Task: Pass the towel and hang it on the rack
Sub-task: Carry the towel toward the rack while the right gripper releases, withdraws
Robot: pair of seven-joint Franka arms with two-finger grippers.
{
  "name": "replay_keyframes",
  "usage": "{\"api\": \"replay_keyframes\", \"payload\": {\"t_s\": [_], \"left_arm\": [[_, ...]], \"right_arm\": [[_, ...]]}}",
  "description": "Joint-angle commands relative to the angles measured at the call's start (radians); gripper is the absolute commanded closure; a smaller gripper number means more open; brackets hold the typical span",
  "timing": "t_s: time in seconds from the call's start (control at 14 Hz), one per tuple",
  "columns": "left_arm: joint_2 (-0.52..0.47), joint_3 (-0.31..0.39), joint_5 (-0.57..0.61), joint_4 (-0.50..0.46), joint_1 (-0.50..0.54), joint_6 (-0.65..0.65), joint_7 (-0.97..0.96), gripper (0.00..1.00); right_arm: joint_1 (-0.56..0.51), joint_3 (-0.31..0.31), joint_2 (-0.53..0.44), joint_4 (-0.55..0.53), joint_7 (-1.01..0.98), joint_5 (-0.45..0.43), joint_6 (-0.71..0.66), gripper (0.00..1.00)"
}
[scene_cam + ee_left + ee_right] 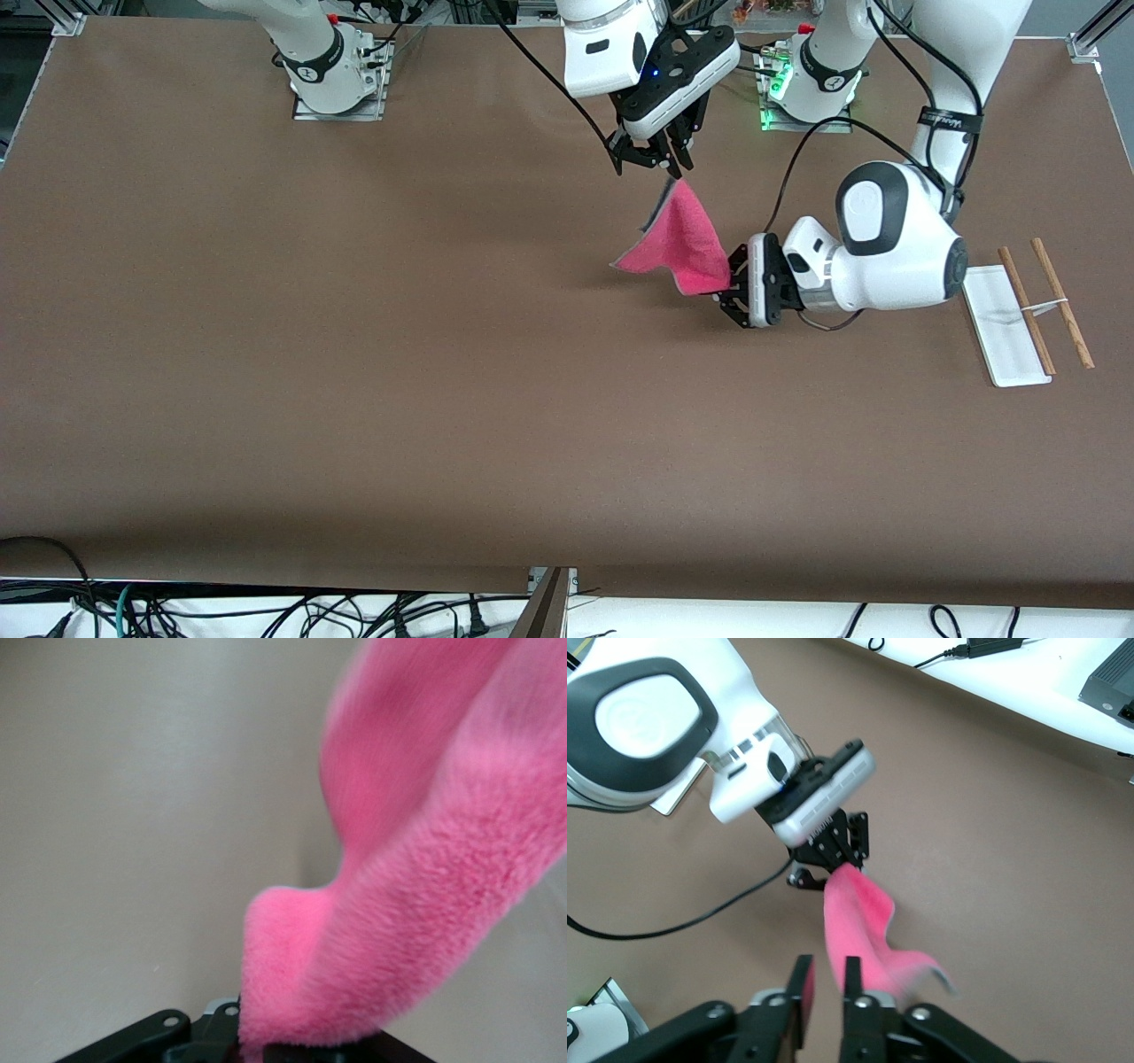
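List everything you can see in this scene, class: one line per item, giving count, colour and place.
towel: one, bright pink, in the air over the middle of the table
rack: one, white base with two brown rods, at the left arm's end of the table
table: one, brown, under everything
cables: several, dark, below the table edge nearest the front camera
left end effector: one, black, shut on the towel's lower corner
right end effector: one, black, fingers slightly parted, just above the towel's upper corner

The left gripper's [728,292] fingertips are buried under the towel [682,244], and in the left wrist view that towel [416,904] runs off frame, pretty blurry.
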Motion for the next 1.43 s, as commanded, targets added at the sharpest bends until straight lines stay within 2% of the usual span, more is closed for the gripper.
{"api": "replay_keyframes", "payload": {"t_s": [0.0,0.36,0.64,0.79,1.07,1.22,1.36], "left_arm": [[-0.041,0.017,0.027,-0.006,0.005,-0.016,-0.032,1.0],[-0.17,0.017,0.242,-0.017,0.071,-0.027,-0.205,1.0],[-0.263,0.019,0.397,-0.04,0.2,-0.109,-0.253,1.0],[-0.28,0.019,0.426,-0.04,0.272,-0.155,-0.255,1.0],[-0.248,0.019,0.43,-0.051,0.408,-0.191,-0.241,1.0],[-0.192,0.02,0.43,-0.031,0.463,-0.191,-0.19,1.0],[-0.14,0.067,0.431,0.021,0.487,-0.198,-0.103,1.0]], "right_arm": [[-0.001,-0.003,-0.01,-0.009,-0.002,0.009,0.002,0.0],[-0.006,-0.015,-0.01,-0.009,0.001,0.0,-0.01,0.0],[-0.073,-0.028,-0.01,-0.013,-0.011,0.006,-0.027,0.0],[-0.118,-0.031,-0.01,-0.012,-0.01,0.001,-0.11,0.0],[-0.21,-0.086,-0.052,-0.033,-0.01,0.001,-0.164,0.0],[-0.303,-0.089,-0.1,-0.102,-0.013,0.001,-0.196,0.0],[-0.412,-0.089,-0.168,-0.214,-0.013,0.006,-0.204,0.0]]}}
